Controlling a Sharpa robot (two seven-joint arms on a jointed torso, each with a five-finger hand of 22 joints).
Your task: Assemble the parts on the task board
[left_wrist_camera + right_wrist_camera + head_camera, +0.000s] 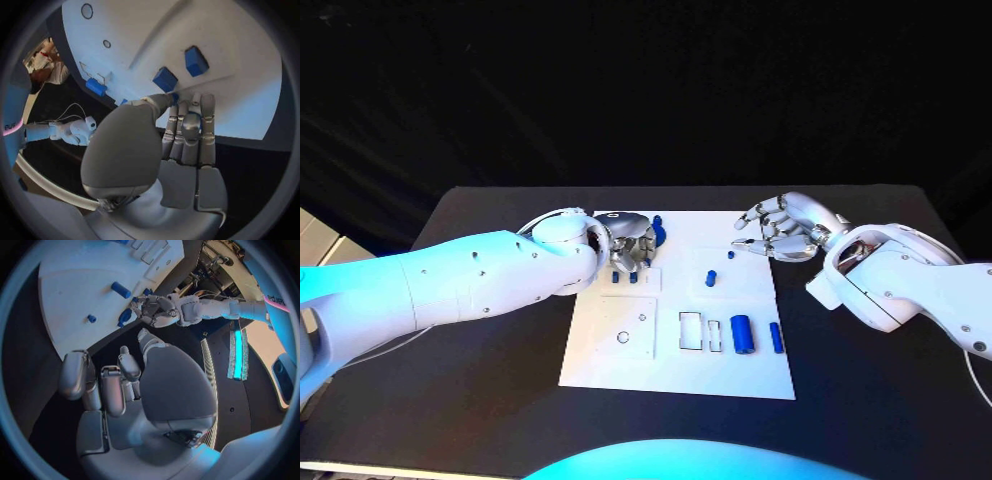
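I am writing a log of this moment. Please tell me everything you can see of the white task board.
The task board is a flat white rectangular plate, lying in the middle of the black table. It has outlined rectangular recesses and small round holes. Several small blue parts lie or stand on it. The left hand is over its far left corner; the right hand hovers at its far right corner.

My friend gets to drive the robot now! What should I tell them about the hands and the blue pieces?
Left hand: over the far left part of the white board, fingers curled down by a blue piece; whether it holds it, I cannot tell.
Right hand: open, holding nothing, at the board's far right corner.
Blue pieces: two small pieces near the board's middle, two cylinders lying at the near right.
Done: cannot tell. Left: the loose pieces still need placing.
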